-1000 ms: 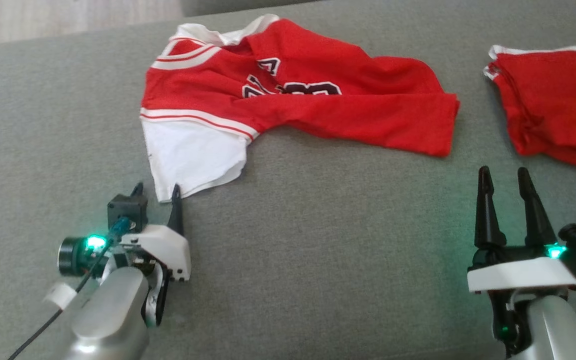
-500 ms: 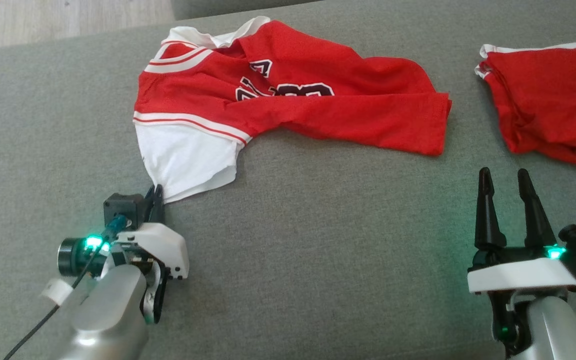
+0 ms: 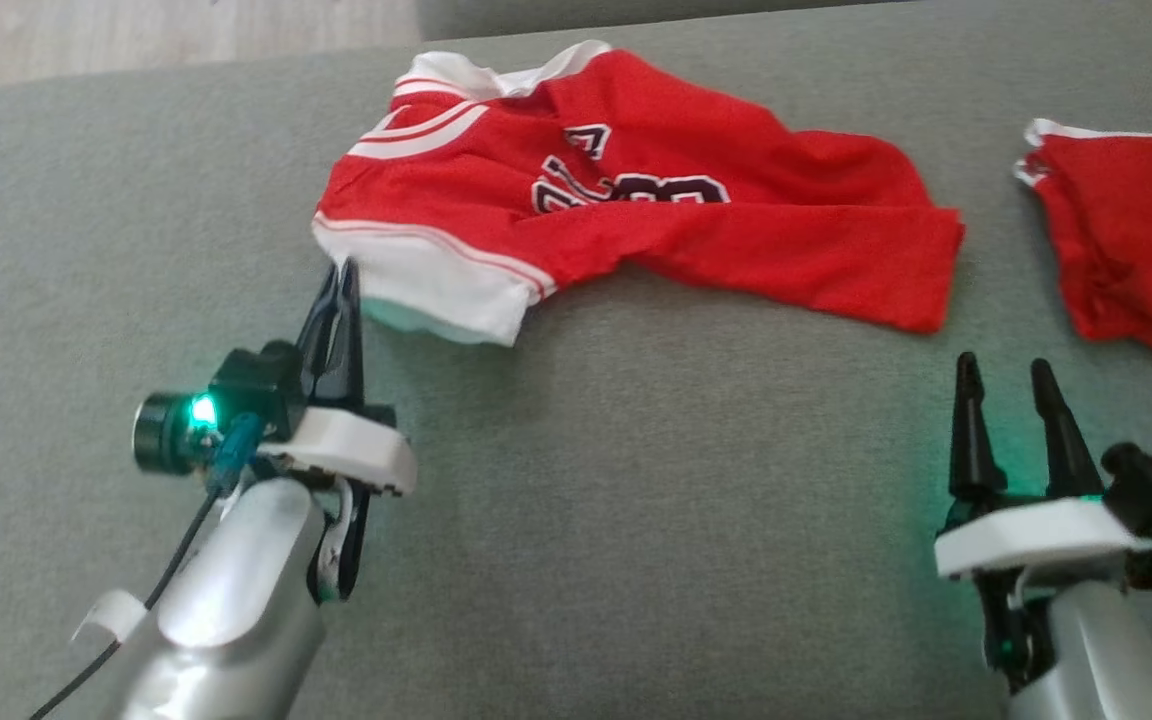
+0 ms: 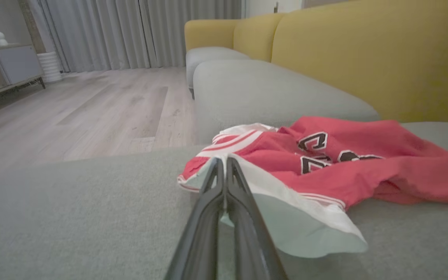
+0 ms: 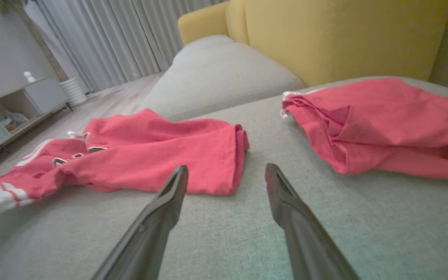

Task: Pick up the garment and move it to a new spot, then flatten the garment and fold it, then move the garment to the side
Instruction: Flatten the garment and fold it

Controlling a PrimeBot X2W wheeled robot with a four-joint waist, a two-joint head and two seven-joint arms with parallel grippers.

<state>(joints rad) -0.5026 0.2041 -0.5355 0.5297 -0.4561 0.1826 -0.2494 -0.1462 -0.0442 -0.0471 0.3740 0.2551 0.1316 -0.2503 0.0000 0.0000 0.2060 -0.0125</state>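
Note:
A red jersey (image 3: 636, 210) with white trim and dark lettering lies crumpled on the grey sofa seat (image 3: 636, 480); it also shows in the left wrist view (image 4: 344, 167) and the right wrist view (image 5: 150, 151). My left gripper (image 3: 341, 285) is shut on the white sleeve edge (image 4: 286, 210) and holds that corner raised off the cushion. Its fingers (image 4: 224, 186) press together with white cloth between them. My right gripper (image 3: 1011, 385) stands open at the lower right, above bare cushion, short of the jersey's hem (image 5: 235, 159).
A second red garment (image 3: 1126, 240) lies crumpled at the right, also in the right wrist view (image 5: 383, 124). A yellow sofa back (image 4: 364, 54) rises behind the seat. Wooden floor (image 4: 91, 109) lies beyond the seat's far edge.
My left gripper shut on the white sleeve corner, then lifted it up and forward, folding the sleeve back toward the jersey. The head camera shifted a little. The right gripper stayed open.

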